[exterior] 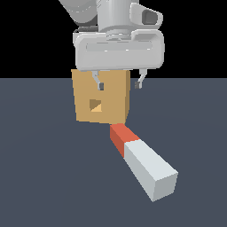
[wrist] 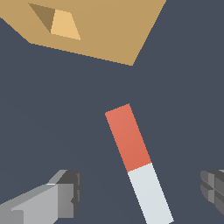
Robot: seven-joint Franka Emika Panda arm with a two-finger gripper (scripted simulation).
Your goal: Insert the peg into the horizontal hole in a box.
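Gripper (exterior: 119,84) hangs with fingers spread and empty above the peg (exterior: 142,162), which lies flat on the floor, red end toward the box (exterior: 103,99), presumably aligned for a straddling grasp before insertion into the hole (exterior: 95,105).

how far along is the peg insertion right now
Nothing is done yet: the white square bar with a red end lies on the dark floor, outside the tan box and its square hole. The open gripper hovers above, holding nothing. Grasping, aligning and inserting remain.
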